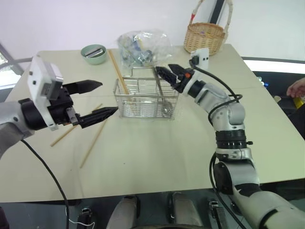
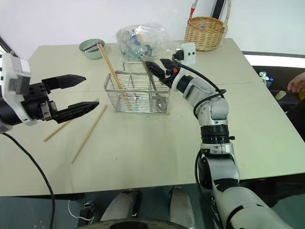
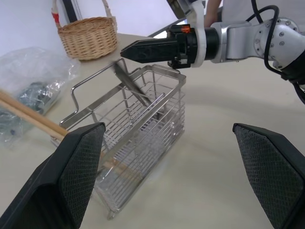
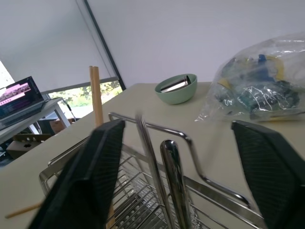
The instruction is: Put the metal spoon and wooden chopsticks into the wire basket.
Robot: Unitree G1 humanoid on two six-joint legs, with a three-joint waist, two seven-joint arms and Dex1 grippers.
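Two wooden chopsticks (image 1: 82, 136) lie loose on the table (image 1: 157, 157), toward its left half, well short of the near edge and just left of the wire basket (image 1: 145, 98). Another pair leans in the basket's left compartment, tips poking up past the rim toward the far edge.

Metal spoon (image 1: 164, 102) stands in the basket's right compartment, bowl down, handle up between the spread fingers of the right claw (image 1: 167, 74). Right claw wide apart, gripping nothing that I can make out; the spoon looks released.

Left claw (image 1: 100, 99) hangs above the table over the loose sticks, fingers fully spread, empty.

Handling, as judged: the sticks are light, stiff, thin and round-ish, apt to roll or skate on the smooth top. Best taken near mid-length, fingers across the shaft, one at a time, since they lie splayed apart rather than touching. The basket is light wire and could tip or slide if a stick is jammed against its grid; drop in from above, through the open top.

Open room: bare table all round the loose sticks, and a wide clear stretch to the near edge. Behind the basket are a clear plastic bag (image 1: 143, 46), a green bowl (image 1: 94, 53) and a wicker basket (image 1: 205, 38) toward the far edge. Right arm occupies the basket's right side.
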